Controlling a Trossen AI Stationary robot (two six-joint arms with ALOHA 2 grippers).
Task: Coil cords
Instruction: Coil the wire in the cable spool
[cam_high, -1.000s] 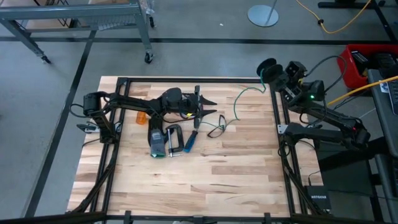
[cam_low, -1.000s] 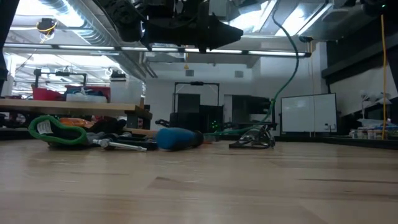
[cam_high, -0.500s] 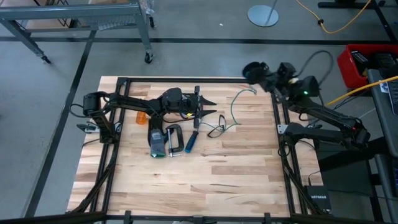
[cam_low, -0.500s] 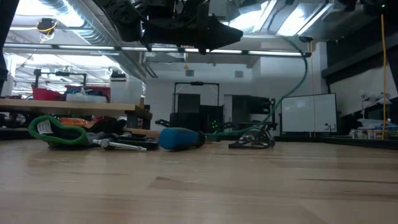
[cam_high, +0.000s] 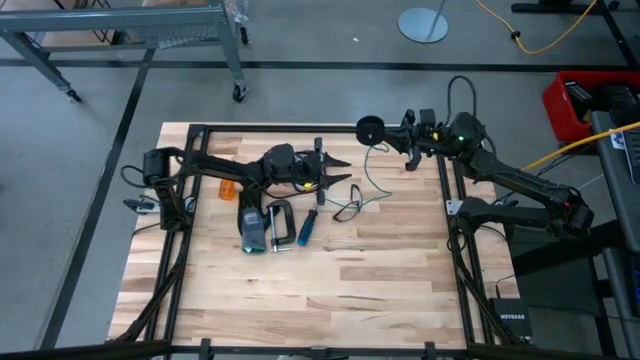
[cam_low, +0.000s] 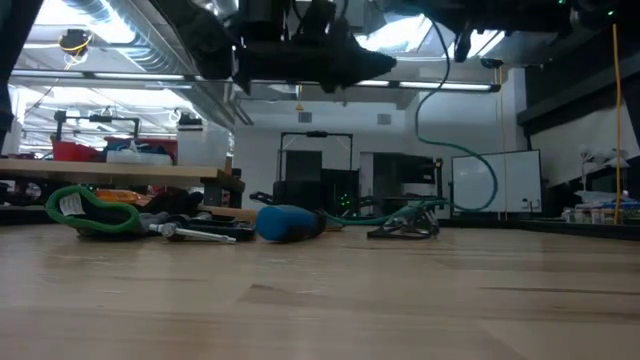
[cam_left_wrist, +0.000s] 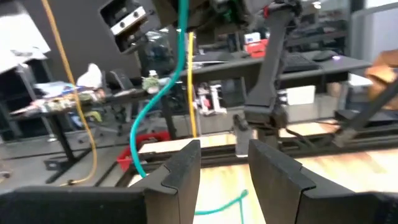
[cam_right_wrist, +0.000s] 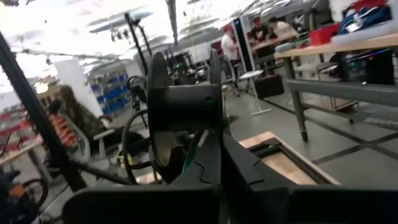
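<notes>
One green cord (cam_high: 372, 178) in play: its upper end runs to the spool (cam_high: 369, 128) held up by the right gripper (cam_high: 385, 132) over the table's far edge, right of centre; from there it drops in a loose curve to a loose line of slack on the wood (cam_high: 349, 207) near the middle. Right gripper's fingers are closed tight on that black spool, seen side-on in its wrist view. Left gripper (cam_high: 338, 170) hangs above the table just left of the slack, fingers parted a moderate gap, nothing between them

Handling guess: cord is very light and limp, no stiffness to speak of – it sags and swings freely in the low view (cam_low: 440, 140), so it will follow the spool but won't hold any shape alone. Thin and smooth-jacketed, likely to slip through a loose pinch. Not fragile, but the slack can snag on the blue-handled screwdriver (cam_high: 307, 226) or the clamp (cam_high: 280, 222) beside it

Best hold for the left: the free run just above the slack, pinched lightly so it feeds under slight tension while the spool turns. Avoid grabbing the slack itself
</notes>
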